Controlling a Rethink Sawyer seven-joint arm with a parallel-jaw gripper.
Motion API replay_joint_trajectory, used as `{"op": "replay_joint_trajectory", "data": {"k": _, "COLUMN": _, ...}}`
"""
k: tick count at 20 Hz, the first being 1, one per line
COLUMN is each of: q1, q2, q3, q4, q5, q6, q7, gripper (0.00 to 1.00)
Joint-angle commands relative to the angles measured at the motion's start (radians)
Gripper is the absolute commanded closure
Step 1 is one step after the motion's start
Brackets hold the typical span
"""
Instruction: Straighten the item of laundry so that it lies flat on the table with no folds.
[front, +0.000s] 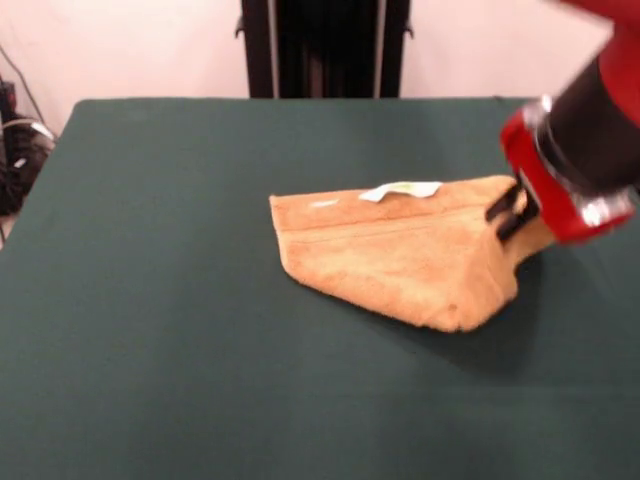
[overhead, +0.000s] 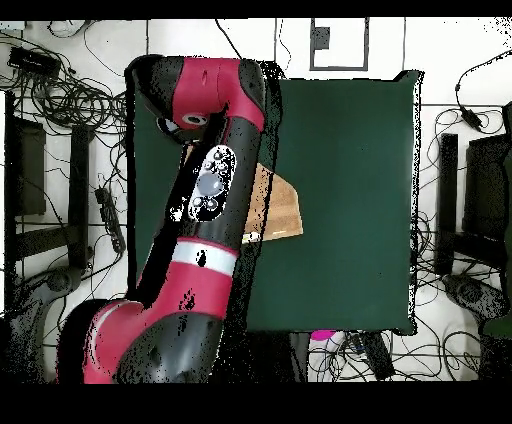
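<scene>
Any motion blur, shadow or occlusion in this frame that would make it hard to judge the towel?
Front view: the arm and gripper are smeared by motion at the towel's right corner; the towel itself is sharp, casting a soft shadow onto the table beneath its near edge. Overhead view: the arm covers most of the towel, so only part of it shows.

The table (front: 200, 380) was a large rectangle covered in plain dark green cloth. A single orange-tan towel (front: 400, 255) lay directly on it, right of centre in the front view. The towel was folded over into a rough triangle, not flat, with a woven stripe band along its far edge and a small white tag (front: 400, 190) resting on that edge.
</scene>
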Motion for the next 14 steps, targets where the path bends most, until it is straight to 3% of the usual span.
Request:
{"op": "replay_joint_trajectory", "data": {"k": 1, "q1": 0.040, "q2": -0.290, "q3": 0.210, "q4": 0.554, "q5": -0.061, "q6": -0.220, "q7": -0.263, "gripper": 1.00}}
{"op": "replay_joint_trajectory", "data": {"k": 4, "q1": 0.028, "q2": -0.331, "q3": 0.249, "q4": 0.636, "q5": -0.078, "q6": -0.297, "q7": -0.287, "gripper": 1.00}}
{"op": "replay_joint_trajectory", "data": {"k": 7, "q1": 0.009, "q2": -0.333, "q3": 0.290, "q4": 0.657, "q5": -0.094, "q6": -0.352, "q7": -0.296, "gripper": 1.00}}
{"op": "replay_joint_trajectory", "data": {"k": 11, "q1": -0.015, "q2": -0.326, "q3": 0.348, "q4": 0.650, "q5": -0.117, "q6": -0.406, "q7": -0.303, "gripper": 1.00}}
{"op": "replay_joint_trajectory", "data": {"k": 14, "q1": -0.042, "q2": -0.292, "q3": 0.396, "q4": 0.590, "q5": -0.137, "q6": -0.417, "q7": -0.300, "gripper": 1.00}}
